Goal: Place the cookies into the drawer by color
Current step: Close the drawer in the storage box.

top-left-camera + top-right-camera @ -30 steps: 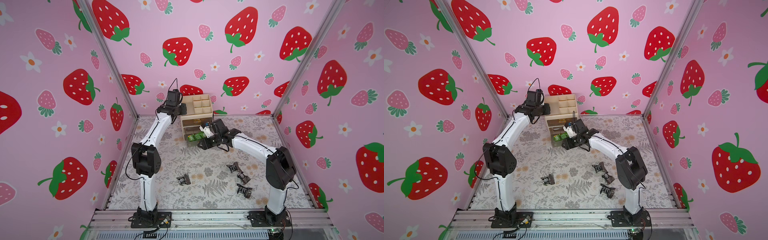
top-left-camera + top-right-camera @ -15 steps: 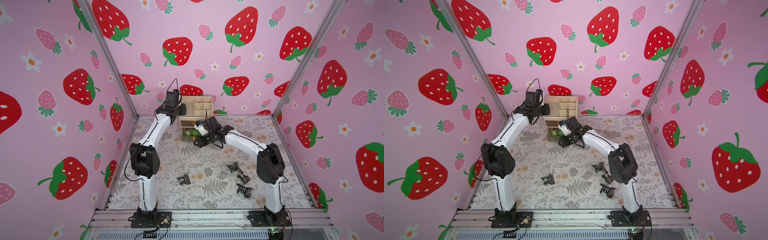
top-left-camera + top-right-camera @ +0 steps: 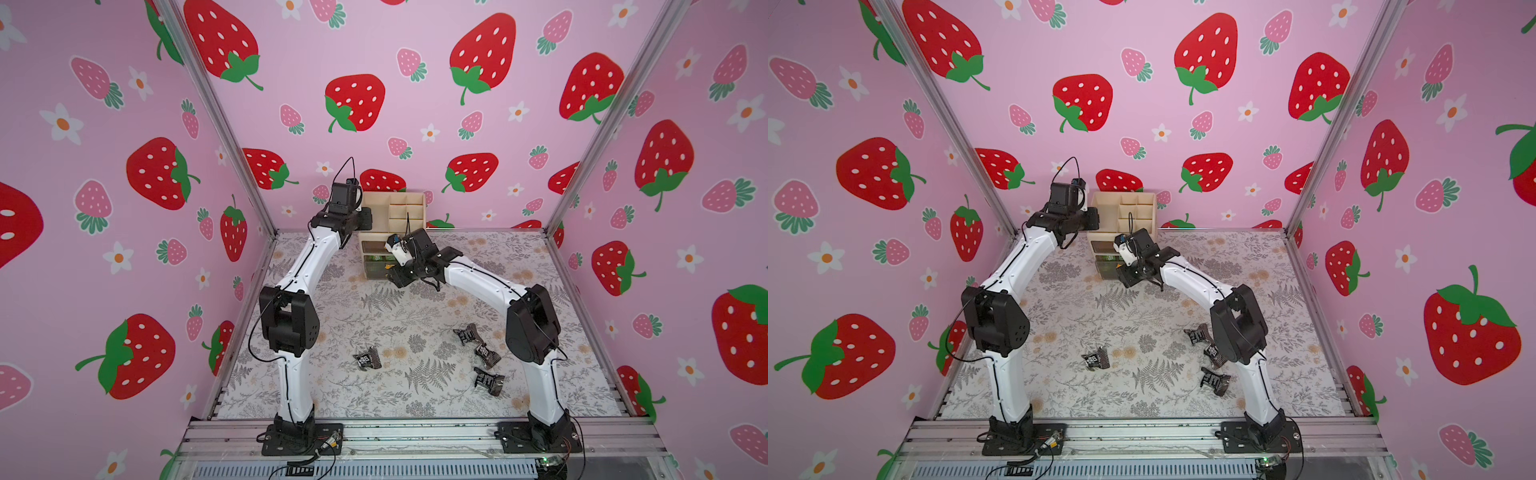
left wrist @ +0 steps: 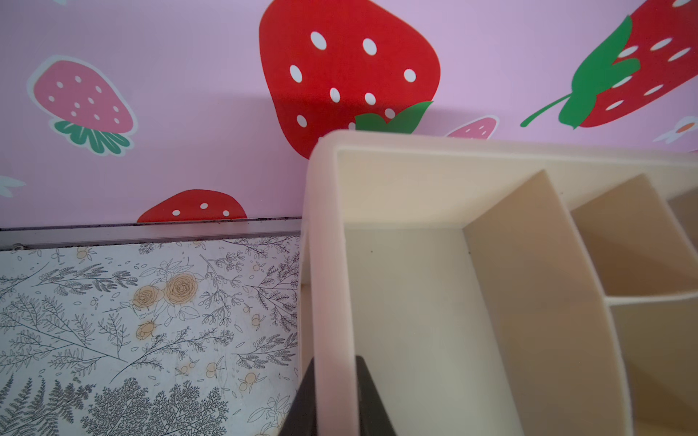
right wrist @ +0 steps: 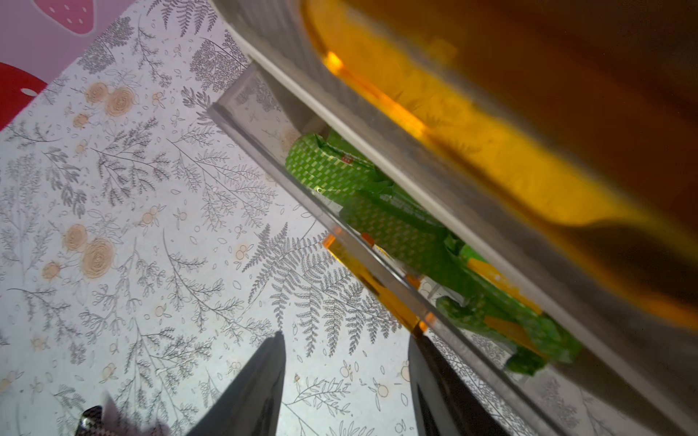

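Four black cookies (image 3: 368, 358) lie on the mat (image 3: 374, 307), outside the drawer (image 3: 376, 212).

Walls (image 3: 415, 50): pink, printed with red and pink strawberries, green leaves and white flowers.
Worktop (image 3: 415, 316): white, with a grey fern and pale orange rose print.
Drawer unit (image 3: 374, 208): beige, with smoky clear fronts.
Black cookies (image 3: 368, 358): fine check.
Green cookies (image 5: 332, 170): fine check.
Drawer handles: clear amber.
Arms (image 3: 309, 262): white, with black joints.
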Available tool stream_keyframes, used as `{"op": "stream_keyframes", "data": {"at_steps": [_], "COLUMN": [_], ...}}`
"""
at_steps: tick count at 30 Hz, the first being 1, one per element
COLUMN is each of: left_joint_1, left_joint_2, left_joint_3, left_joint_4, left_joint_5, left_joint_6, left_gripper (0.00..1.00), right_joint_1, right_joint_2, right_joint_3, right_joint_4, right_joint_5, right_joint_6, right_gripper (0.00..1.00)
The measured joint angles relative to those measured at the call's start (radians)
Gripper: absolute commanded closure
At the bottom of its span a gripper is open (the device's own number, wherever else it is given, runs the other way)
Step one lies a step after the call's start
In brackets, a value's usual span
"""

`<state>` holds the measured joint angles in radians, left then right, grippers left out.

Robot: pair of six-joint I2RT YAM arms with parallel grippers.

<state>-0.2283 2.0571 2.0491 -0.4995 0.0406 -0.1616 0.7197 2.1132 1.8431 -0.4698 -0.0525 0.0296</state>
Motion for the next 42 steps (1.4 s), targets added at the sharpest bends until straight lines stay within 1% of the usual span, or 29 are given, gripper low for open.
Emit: {"op": "stream_keyframes", "data": {"at_steps": [8, 10, 11, 14, 15, 18, 22, 23, 25, 29, 32, 35, 38, 40, 42], "left_joint_1": [0.002, 0.002, 0.002, -0.003, -0.006, -0.012, -0.012, -0.012, -0.012, -0.010, -0.005, 0.003, 0.008, 0.008, 0.003], "left_joint_2": [0.005, 0.005, 0.005, 0.005, 0.005, 0.004, -0.003, -0.010, -0.046, -0.223, -0.391, -0.560, -0.698, -0.743, -0.735], "left_joint_3": [0.000, 0.000, 0.000, 0.000, 0.000, 0.000, 0.000, -0.003, -0.040, -0.246, -0.438, -0.652, -0.880, -1.030, -1.164], "left_joint_4": [-0.007, -0.008, -0.008, -0.016, -0.017, -0.020, -0.022, -0.020, -0.003, 0.090, 0.201, 0.349, 0.530, 0.669, 0.807], "left_joint_5": [0.021, 0.023, 0.024, 0.032, 0.033, 0.034, 0.039, 0.043, 0.053, 0.058, 0.069, 0.096, 0.138, 0.180, 0.218], "left_joint_6": [-0.001, 0.001, 0.002, 0.002, -0.001, -0.013, -0.030, -0.037, -0.059, -0.156, -0.241, -0.346, -0.482, -0.576, -0.670], "left_gripper": [0.77, 0.73, 0.70, 0.53, 0.50, 0.45, 0.38, 0.36, 0.29, 0.10, 0.02, 0.01, 0.04, 0.07, 0.10], "right_joint_1": [0.021, 0.027, 0.029, 0.033, 0.033, 0.033, 0.033, 0.034, 0.034, 0.017, -0.003, -0.037, -0.085, -0.127, -0.175], "right_joint_2": [0.015, 0.021, 0.021, 0.023, 0.023, 0.014, -0.036, -0.055, -0.101, -0.235, -0.340, -0.420, -0.460, -0.464, -0.449], "right_joint_3": [0.008, 0.011, 0.011, 0.011, 0.011, -0.013, -0.102, -0.125, -0.170, -0.262, -0.309, -0.322, -0.322, -0.320, -0.304], "right_joint_4": [0.044, 0.050, 0.052, 0.061, 0.063, 0.096, 0.158, 0.168, 0.189, 0.236, 0.260, 0.271, 0.286, 0.286, 0.275], "right_joint_5": [0.088, 0.111, 0.118, 0.130, 0.130, 0.124, 0.093, 0.078, 0.037, -0.073, -0.115, -0.123, -0.144, -0.166, -0.187], "right_joint_6": [-0.098, -0.113, -0.122, -0.138, -0.140, -0.140, -0.134, -0.130, -0.117, -0.040, 0.018, 0.063, 0.113, 0.146, 0.185], "right_gripper": [0.40, 0.40, 0.40, 0.40, 0.40, 0.40, 0.40, 0.40, 0.40, 0.39, 0.37, 0.36, 0.34, 0.32, 0.32]}}
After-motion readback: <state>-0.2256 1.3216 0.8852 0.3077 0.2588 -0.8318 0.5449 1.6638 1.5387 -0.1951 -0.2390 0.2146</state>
